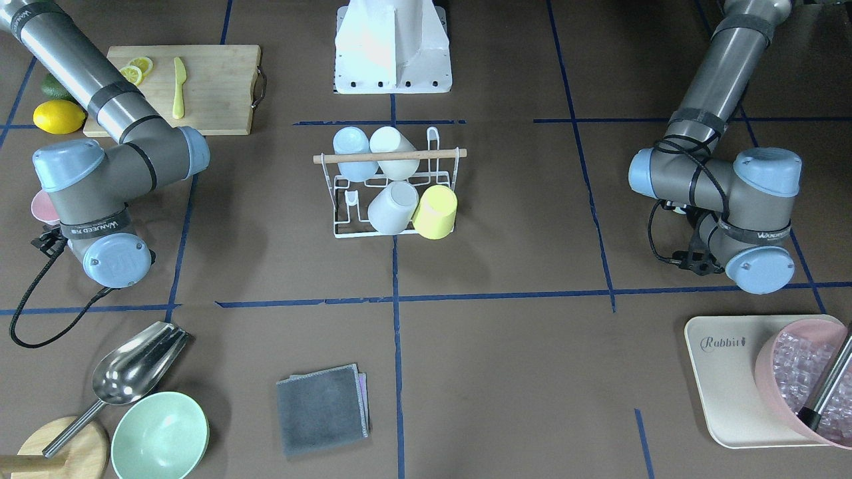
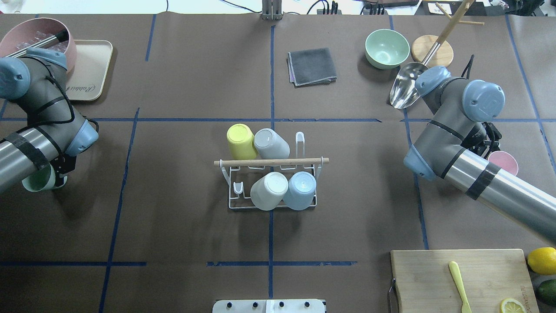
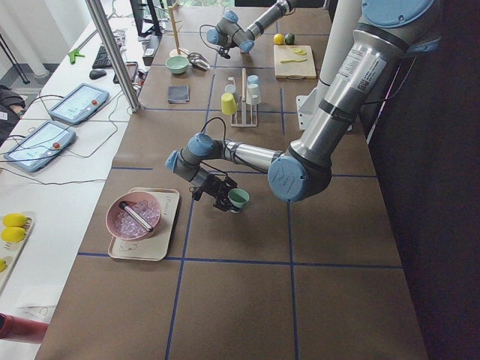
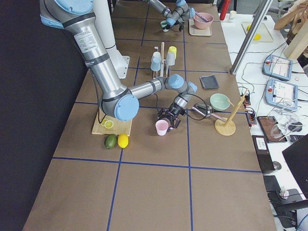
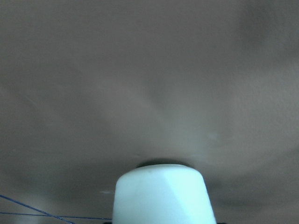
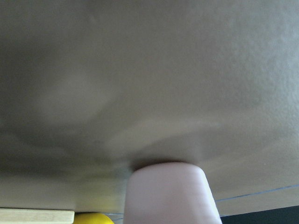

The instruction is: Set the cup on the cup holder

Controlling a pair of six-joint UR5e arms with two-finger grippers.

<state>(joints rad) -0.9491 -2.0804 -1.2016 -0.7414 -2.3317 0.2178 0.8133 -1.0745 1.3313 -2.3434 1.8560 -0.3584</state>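
The cup holder (image 2: 271, 161), a white wire rack with a wooden rod, stands mid-table and also shows in the front view (image 1: 389, 156). On it sit a yellow cup (image 2: 241, 141), a grey cup (image 2: 271, 144), a white cup (image 2: 269, 190) and a light blue cup (image 2: 300, 189). Two prongs stay bare. My left gripper (image 2: 58, 171) is far to its left, closing on a green cup (image 2: 37, 179) that sits low at the table (image 5: 161, 193). My right gripper (image 2: 488, 150) is far to its right, open at a pink cup (image 2: 504, 163), also low at the table (image 6: 170, 191). The fingers are mostly hidden.
A pink bowl of ice (image 2: 39, 32) on a beige tray sits beyond the left arm. A mint bowl (image 2: 386, 48), metal scoop (image 2: 404, 89), wooden stand (image 2: 432, 50) and grey cloth (image 2: 312, 66) lie at the back. A cutting board (image 2: 460, 280), lemon and avocado lie near right.
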